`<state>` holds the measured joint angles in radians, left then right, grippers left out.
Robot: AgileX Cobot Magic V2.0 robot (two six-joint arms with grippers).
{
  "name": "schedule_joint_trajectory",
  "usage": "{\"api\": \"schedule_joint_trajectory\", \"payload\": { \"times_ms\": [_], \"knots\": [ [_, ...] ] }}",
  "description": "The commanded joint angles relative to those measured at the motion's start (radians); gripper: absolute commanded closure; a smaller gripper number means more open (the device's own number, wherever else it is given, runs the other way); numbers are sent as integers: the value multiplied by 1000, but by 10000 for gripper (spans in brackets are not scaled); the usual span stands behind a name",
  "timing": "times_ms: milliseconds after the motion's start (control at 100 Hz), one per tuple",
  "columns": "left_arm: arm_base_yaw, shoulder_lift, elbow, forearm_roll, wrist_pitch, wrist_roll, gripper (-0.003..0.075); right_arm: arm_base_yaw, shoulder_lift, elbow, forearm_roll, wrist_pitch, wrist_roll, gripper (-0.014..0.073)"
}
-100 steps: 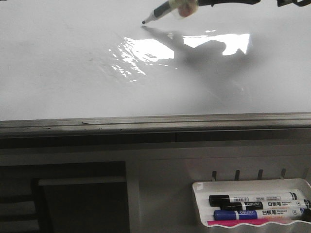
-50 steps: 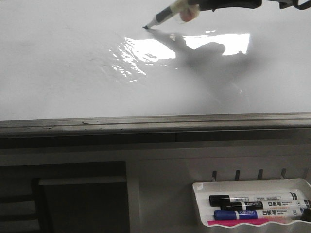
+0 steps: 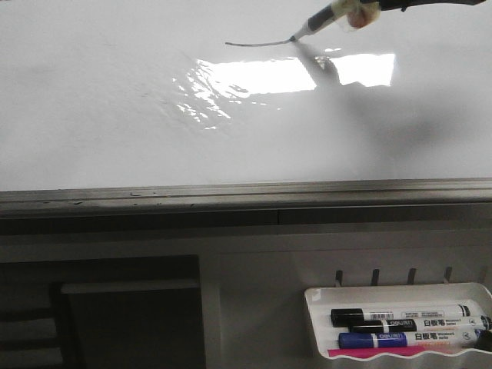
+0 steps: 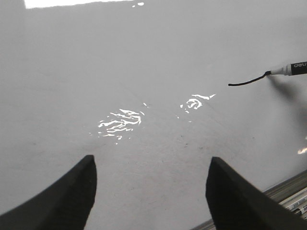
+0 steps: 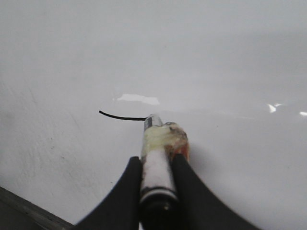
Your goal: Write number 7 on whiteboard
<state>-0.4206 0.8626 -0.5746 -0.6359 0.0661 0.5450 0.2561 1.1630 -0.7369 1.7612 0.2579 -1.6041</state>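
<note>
The whiteboard (image 3: pixel 115 123) fills the upper part of the front view. My right gripper (image 3: pixel 374 8) is shut on a white marker (image 3: pixel 323 21) wrapped with tape, its tip touching the board. A thin dark, slightly curved horizontal stroke (image 3: pixel 257 43) runs left from the tip; of the number 7 only this line shows. In the right wrist view my gripper (image 5: pixel 156 160) clamps the marker (image 5: pixel 154 143) at the stroke's (image 5: pixel 122 117) end. My left gripper (image 4: pixel 152 162) is open and empty over bare board; the stroke (image 4: pixel 247 82) and marker tip (image 4: pixel 288 70) show off to one side.
A grey edge rail (image 3: pixel 246 192) runs along the board's near side. A bright glare (image 3: pixel 254 77) lies below the stroke. A small white tray (image 3: pixel 330 296) at the front right holds a black marker (image 3: pixel 407 315), a blue marker (image 3: pixel 400 337) and a pink item.
The marker tip came down onto the board and slid to the right, leaving a dark horizontal line behind it. The right gripper and its shadow moved right with it.
</note>
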Motion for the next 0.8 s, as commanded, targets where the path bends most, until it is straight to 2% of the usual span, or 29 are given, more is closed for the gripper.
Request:
{"api": "schedule_joint_trajectory", "payload": {
  "times_ms": [0, 270, 410, 490, 630, 790],
  "knots": [
    [2, -11, -27, -11, -66, -10, 281, -14, -19, -23, -8, -11, -12, 646],
    [2, -11, -27, -11, -66, -10, 281, -14, -15, -3, -8, 84, -5, 646],
    [2, -11, -27, -11, -66, -10, 281, -10, 9, 45, -8, 177, 16, 646],
    [2, -11, -27, -11, -66, -10, 281, 10, 35, 76, -8, 244, 16, 646],
    [2, -11, -27, -11, -66, -10, 281, 64, 59, 102, -13, 259, 16, 646],
    [2, -11, -27, -11, -66, -10, 281, 72, 36, 103, -27, 333, 23, 646]
  ]
}}
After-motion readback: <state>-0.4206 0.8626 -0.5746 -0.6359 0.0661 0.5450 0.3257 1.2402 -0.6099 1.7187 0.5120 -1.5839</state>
